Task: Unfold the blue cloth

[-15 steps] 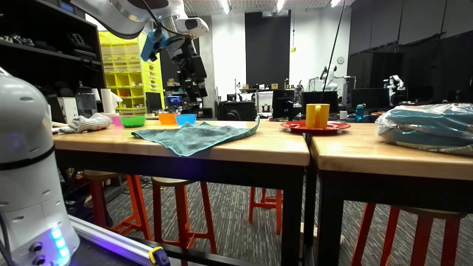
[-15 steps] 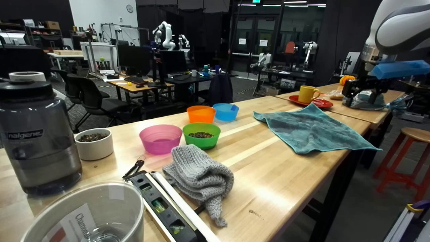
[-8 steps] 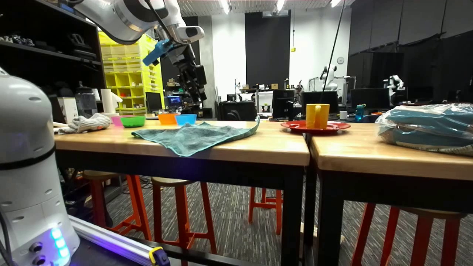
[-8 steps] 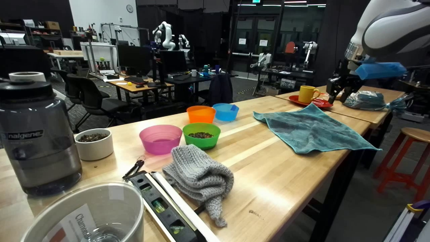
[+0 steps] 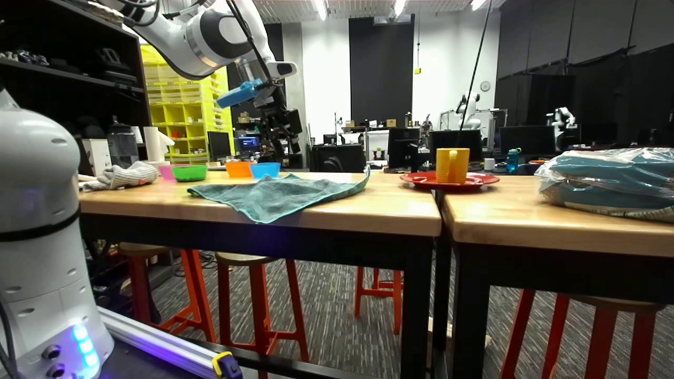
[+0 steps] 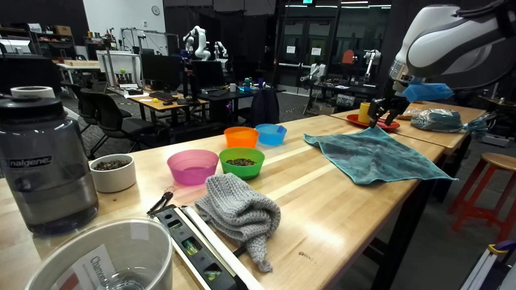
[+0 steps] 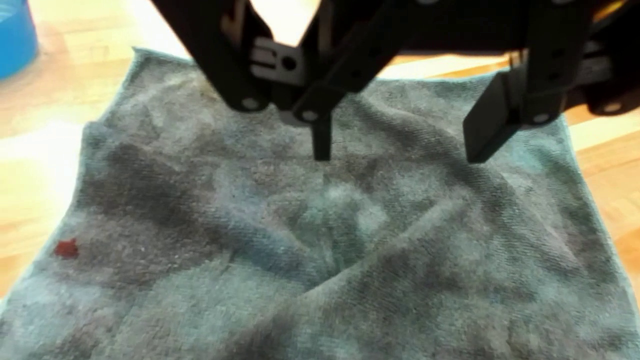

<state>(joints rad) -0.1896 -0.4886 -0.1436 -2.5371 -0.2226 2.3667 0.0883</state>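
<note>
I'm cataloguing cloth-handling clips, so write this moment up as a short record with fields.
Cloth: spread out on the table, creased, one corner past the edge
Jaws: open, above the cloth, holding nothing
Unfolding: looks mostly done, though not smoothed flat
Mug: yellow, upright on the red plate
Bowls: pink bowl, green bowl, orange bowl, blue bowl
Grey knit: bunched up

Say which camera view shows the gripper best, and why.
The wrist view: the gripper is large there, its fingers plainly apart above the blue cloth. Both exterior views show it smaller and dark, with the arm that carries it. In an exterior view it partly hides the yellow mug.
</note>
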